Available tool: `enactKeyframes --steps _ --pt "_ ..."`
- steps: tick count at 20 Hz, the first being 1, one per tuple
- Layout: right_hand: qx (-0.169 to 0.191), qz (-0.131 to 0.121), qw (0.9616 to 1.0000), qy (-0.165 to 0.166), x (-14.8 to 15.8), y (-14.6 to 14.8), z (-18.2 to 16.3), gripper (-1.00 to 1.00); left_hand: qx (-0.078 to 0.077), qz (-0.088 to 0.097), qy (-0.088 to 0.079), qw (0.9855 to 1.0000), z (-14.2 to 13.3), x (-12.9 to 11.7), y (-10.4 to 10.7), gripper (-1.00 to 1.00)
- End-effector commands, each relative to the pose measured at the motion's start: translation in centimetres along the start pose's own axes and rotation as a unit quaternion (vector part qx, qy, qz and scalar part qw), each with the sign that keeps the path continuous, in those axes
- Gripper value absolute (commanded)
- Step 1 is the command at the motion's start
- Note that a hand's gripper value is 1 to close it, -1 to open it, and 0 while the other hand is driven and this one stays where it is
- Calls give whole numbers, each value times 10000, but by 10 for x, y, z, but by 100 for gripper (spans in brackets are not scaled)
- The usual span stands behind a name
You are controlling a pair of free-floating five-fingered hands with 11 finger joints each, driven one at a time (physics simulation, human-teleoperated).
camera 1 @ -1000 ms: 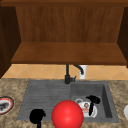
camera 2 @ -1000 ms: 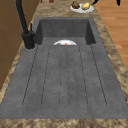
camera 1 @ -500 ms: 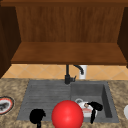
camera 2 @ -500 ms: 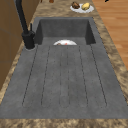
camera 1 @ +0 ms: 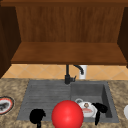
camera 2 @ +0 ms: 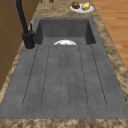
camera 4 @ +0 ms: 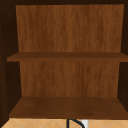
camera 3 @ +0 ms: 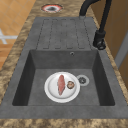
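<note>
A big red ball (camera 1: pixel 67 114) shows low in the front view, between the two hands and over the sink's front edge. My left hand (camera 1: pixel 37 116) hangs to its left above the draining board (camera 1: pixel 45 92). My right hand (camera 1: pixel 100 108) hovers to its right, just beside a white plate (camera 1: pixel 86 110) that lies in the sink basin (camera 3: pixel 35 62). That plate (camera 3: pixel 62 87) carries a red strip of meat (camera 3: pixel 61 84) and a small brown piece (camera 3: pixel 70 84). Its rim (camera 2: pixel 65 42) peeks over the basin edge in the left side view.
A black tap (camera 1: pixel 67 75) stands behind the sink, with a white strip on the wall. A red-rimmed plate (camera 1: pixel 5 105) lies on the left counter, and a plate of food (camera 2: pixel 81 7) on the right. A wooden shelf (camera 4: pixel 67 107) hangs overhead.
</note>
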Motion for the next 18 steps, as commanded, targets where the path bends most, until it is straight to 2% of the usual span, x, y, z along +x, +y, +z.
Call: enactKeyframes --steps 1,4,7,12,18 --pt "-246 583 9979 94 -9 -2 12 -100 0 0 0 10000 0 0 0 0" --pt "-363 737 9964 230 -13 2 24 -100 0 0 0 10000 0 0 0 0" --pt "-592 937 9931 378 -14 11 38 -100 0 0 0 10000 0 0 0 0" --pt "-858 1338 9854 611 -18 24 63 -100 0 0 0 10000 0 0 0 0" --pt "-1110 1777 9743 829 -22 41 94 -100 0 0 0 10000 0 0 0 0"
